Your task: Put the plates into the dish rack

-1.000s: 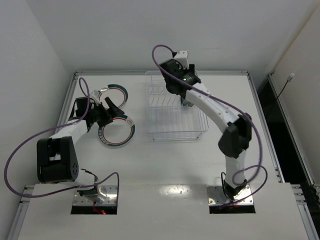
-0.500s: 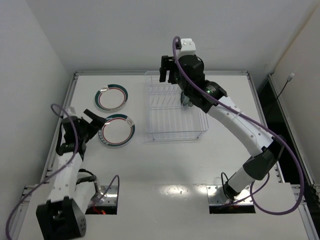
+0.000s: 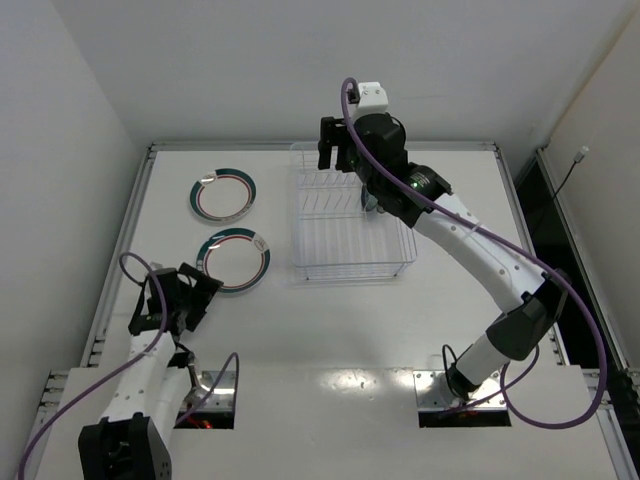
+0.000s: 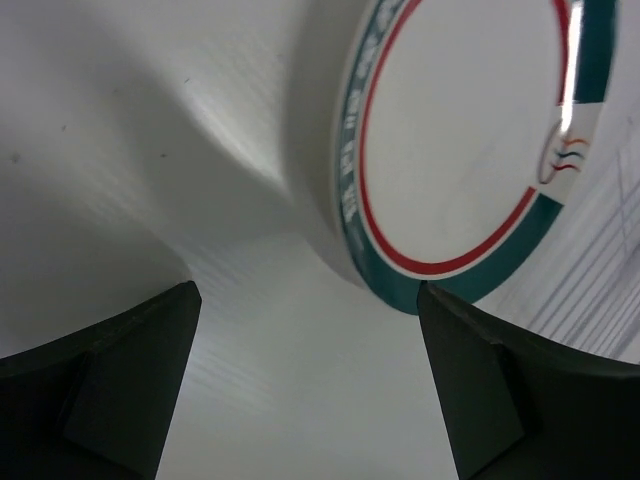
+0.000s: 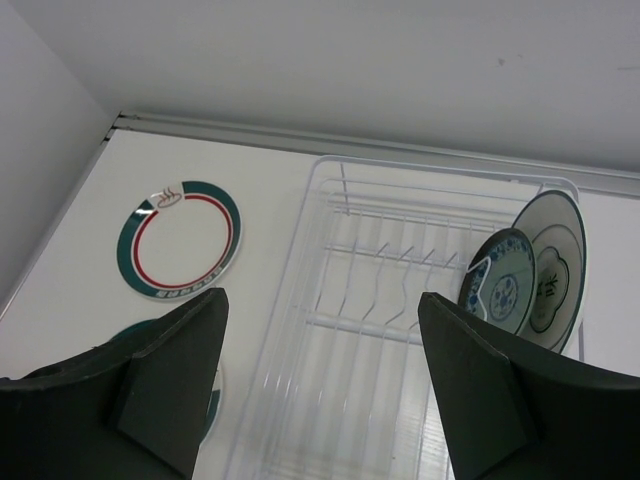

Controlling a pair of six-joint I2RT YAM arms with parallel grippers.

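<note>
Change: left gripper (image 3: 187, 296) has pulled back to near side of near plate (image 3: 234, 262); right gripper (image 3: 335, 142) has lifted above far edge of rack (image 3: 345, 250).
Grip: both grippers spread, holding nothing.
Plates: near plate and far plate (image 3: 222, 193) lie flat, left of rack; teal plate (image 5: 500, 290) and grey plate (image 5: 556, 262) stand upright at rack's right end.
Meaning: likely 2 loaded, 2 left.
Hidden: racked plates sit behind right arm (image 3: 470, 250) from above.

overhead plus wrist views, plate (image 4: 460, 140) seemingly shared

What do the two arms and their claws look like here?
The left arm and right arm have white links with black joints, each trailed by a purple cable. The left claw and right claw have black wedge-shaped fingers; a small white box tops the right wrist.
</note>
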